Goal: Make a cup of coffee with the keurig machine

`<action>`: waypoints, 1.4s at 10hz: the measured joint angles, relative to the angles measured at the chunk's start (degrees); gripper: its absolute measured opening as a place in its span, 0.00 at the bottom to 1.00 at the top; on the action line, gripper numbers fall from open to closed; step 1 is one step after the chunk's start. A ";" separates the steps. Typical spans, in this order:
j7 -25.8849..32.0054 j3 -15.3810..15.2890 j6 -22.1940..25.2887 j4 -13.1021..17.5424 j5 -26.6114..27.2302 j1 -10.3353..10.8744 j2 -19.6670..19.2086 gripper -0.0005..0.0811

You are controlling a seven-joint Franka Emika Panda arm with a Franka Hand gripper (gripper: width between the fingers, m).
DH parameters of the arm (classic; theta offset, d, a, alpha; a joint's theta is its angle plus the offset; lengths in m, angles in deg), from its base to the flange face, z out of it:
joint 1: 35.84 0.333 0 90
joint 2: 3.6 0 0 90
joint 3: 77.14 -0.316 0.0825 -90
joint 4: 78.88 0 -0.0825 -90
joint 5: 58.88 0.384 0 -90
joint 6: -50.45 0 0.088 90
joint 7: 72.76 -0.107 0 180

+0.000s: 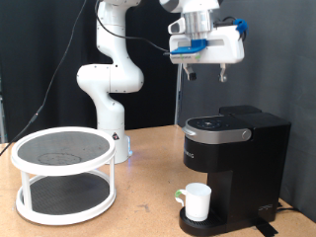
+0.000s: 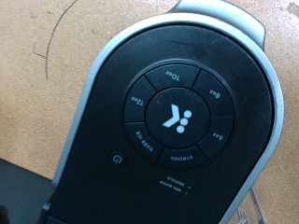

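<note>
The black keurig machine (image 1: 235, 163) stands at the exterior view's right with its silver-rimmed lid closed. The white cup (image 1: 197, 201) sits on the drip tray under the spout, handle towards the exterior view's left. My gripper (image 1: 205, 71) hangs well above the machine's lid, fingers pointing down and spread, with nothing between them. The wrist view looks straight down on the lid (image 2: 177, 112), showing the round button cluster with a centre logo (image 2: 174, 118) and a power button (image 2: 115, 159). My fingers do not show in the wrist view.
A white two-tier round rack (image 1: 64, 173) with dark mesh shelves stands at the exterior view's left on the wooden table (image 1: 148, 212). The arm's white base (image 1: 111, 89) rises behind it. Dark curtain behind.
</note>
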 joint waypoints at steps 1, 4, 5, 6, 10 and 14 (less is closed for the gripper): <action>0.15 -0.38 -0.01 -0.03 -0.19 0.01 -0.88 0.91; 0.86 -1.31 -0.05 -0.61 -1.05 0.04 -3.16 0.85; 1.12 -1.59 -0.40 -1.14 -1.47 0.04 -3.62 0.85; 1.30 -1.88 -1.43 -2.16 -2.05 0.04 -3.82 0.63; 1.28 -2.62 -4.72 -5.78 -3.34 0.05 -4.10 0.21; 0.28 -2.65 -7.00 -6.53 -4.56 0.05 -5.27 0.01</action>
